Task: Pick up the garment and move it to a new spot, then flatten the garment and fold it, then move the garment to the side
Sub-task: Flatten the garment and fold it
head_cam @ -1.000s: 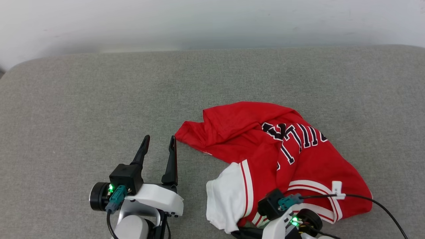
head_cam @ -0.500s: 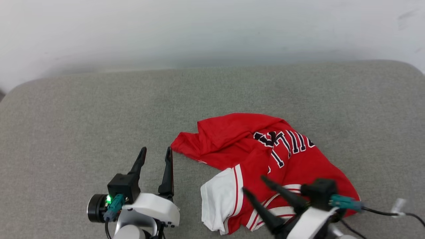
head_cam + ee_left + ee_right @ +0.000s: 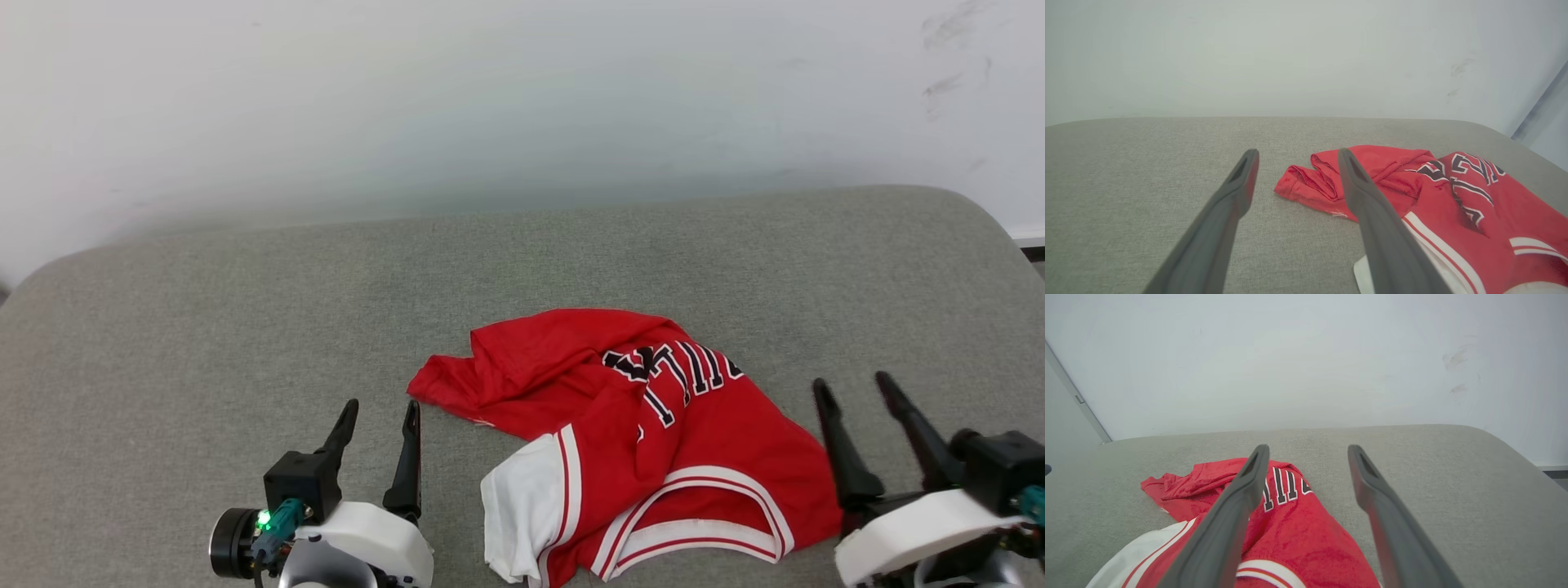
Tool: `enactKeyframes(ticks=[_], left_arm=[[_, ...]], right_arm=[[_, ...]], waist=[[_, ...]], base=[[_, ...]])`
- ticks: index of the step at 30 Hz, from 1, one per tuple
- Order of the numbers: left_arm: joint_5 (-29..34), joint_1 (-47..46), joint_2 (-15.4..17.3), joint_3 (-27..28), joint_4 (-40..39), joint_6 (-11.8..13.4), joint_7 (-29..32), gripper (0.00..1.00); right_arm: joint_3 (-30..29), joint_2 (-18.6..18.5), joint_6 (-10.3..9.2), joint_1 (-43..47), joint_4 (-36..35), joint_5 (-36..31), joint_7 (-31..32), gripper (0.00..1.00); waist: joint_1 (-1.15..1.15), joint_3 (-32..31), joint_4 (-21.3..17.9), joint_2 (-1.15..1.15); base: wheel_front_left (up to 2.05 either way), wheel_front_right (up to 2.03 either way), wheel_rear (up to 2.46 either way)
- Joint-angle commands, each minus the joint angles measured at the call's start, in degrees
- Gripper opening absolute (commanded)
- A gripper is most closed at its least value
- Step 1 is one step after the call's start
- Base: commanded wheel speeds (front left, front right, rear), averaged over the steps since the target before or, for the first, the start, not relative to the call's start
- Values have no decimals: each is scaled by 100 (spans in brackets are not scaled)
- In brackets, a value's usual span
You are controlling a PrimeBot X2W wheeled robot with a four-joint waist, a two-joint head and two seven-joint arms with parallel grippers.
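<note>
Worktop (image 3: pixel 204 327): grey fabric cover with rounded far corners, set against a plain white wall (image 3: pixel 490 106).
Garment (image 3: pixel 653 441): crumpled in a heap on the worktop, between the two pairs of fingers; black, white-edged lettering faces up, and a white sleeve (image 3: pixel 522 514) with red stripes lies at its near edge.
Left fingers (image 3: pixel 406 457): spread apart with nothing between them; the garment's red corner lies just right of their tips.
Right fingers (image 3: pixel 844 457): spread apart and empty; the garment's edge lies just to their left, and I cannot tell whether it touches them.

Grey fabric cushion (image 3: pixel 245 327), scuffed white wall (image 3: pixel 490 98)
</note>
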Motion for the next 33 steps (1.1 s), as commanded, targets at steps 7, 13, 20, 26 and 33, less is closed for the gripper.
enactKeyframes(ticks=[7, 13, 20, 26, 33], left_arm=[[-142, 83, 192, -232, -77, -240, 1059, 100], [-322, 29, 448, -704, -228, -626, 2850, 100], [-557, -30, 698, -1242, -173, -903, 4235, 100], [-674, -260, 829, -1576, 47, -991, 4740, 100], [-914, -486, 986, -2160, 456, -1044, 5536, 0]], right_arm=[[-557, 175, 0, 320, -440, -285, 217, 100], [-608, 293, 0, 453, -730, -371, 434, 100], [-537, 360, 0, 355, -843, -320, 496, 100], [-536, 356, 0, 257, -847, -192, 451, 100], [-517, 343, 0, 164, -791, -98, 433, 100]], waist=[[0, -60, -65, 0], [0, 41, -165, 0], [0, 349, -339, 0], [0, 528, -415, 0], [0, 629, -461, 0]], base=[[0, 0, 0], [0, 0, 0], [0, 0, 0], [0, 0, 0], [0, 0, 0]])
